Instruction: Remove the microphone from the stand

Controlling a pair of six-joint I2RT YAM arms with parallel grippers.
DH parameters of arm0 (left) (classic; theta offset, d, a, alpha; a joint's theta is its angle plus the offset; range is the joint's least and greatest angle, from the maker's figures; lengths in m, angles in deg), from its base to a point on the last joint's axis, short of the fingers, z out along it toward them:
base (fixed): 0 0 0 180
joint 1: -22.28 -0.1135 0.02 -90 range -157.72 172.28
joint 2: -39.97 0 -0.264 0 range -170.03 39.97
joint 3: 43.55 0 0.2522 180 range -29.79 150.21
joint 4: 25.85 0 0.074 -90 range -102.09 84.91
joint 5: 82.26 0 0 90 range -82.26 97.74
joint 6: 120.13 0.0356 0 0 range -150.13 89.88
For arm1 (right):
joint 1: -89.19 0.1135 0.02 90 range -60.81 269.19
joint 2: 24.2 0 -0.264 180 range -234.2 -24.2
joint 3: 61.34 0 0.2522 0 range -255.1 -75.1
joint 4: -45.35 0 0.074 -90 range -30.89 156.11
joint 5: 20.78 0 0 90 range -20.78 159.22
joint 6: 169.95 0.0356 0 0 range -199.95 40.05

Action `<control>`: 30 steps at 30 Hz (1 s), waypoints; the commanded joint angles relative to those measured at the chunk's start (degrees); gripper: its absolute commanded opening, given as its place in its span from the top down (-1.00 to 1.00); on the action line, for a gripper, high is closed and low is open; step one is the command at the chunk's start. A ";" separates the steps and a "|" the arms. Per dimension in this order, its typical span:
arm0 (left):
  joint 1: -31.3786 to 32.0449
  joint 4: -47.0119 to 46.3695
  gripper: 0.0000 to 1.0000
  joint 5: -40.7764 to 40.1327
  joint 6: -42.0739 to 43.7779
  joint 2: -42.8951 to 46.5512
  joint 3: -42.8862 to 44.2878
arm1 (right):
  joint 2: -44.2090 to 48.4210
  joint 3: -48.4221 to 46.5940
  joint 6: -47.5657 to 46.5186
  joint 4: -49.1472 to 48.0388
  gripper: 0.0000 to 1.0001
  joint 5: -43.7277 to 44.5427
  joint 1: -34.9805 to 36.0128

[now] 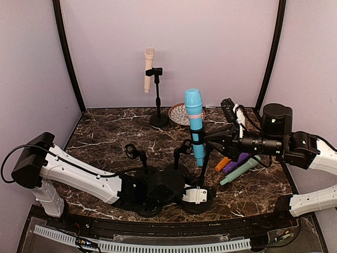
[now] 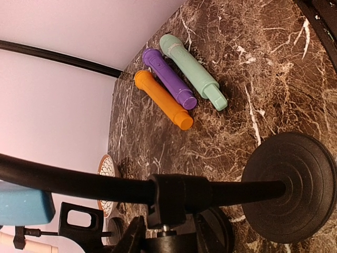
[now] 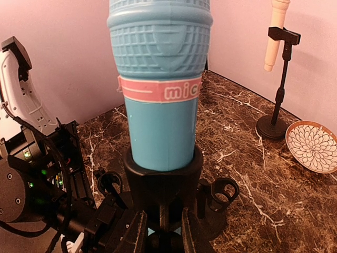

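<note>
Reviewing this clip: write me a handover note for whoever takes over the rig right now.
Left end effector: low at the microphone stand, jaws on either side of its pole; I cannot tell whether they are clamped.
Right end effector: shut on the clip that holds the blue microphone.
Blue microphone: upright, seated in the stand's clip, mid-table.
Done: both arms are in place on the stand.
Left: lift the microphone out of the clip, probably with the stand held steady.
</note>
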 commanded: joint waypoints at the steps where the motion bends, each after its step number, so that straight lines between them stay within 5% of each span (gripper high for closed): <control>1: -1.24 6.65 0.51 5.37 -8.60 1.96 3.25 | 1.26 -1.22 0.87 -8.02 1.00 -0.86 0.56; 8: -3.71 15.17 0.62 14.09 -21.50 3.29 6.02 | 1.09 -1.31 0.87 -7.81 1.00 -0.92 0.60; 16: -10.04 21.75 0.66 33.51 -38.02 5.38 7.00 | 0.48 -1.49 0.80 -7.36 1.00 -1.01 0.58; 22: -11.37 20.58 0.61 38.05 -40.70 5.97 6.44 | 0.48 -1.40 0.91 -7.81 1.00 -1.22 0.60; 27: -10.95 18.87 0.27 34.04 -33.52 7.52 5.40 | 0.66 -1.49 0.82 -7.63 1.00 -1.12 0.59; 30: -8.96 15.80 -0.11 28.46 -27.38 8.44 3.88 | 0.66 -1.41 0.81 -7.67 1.00 -0.94 0.60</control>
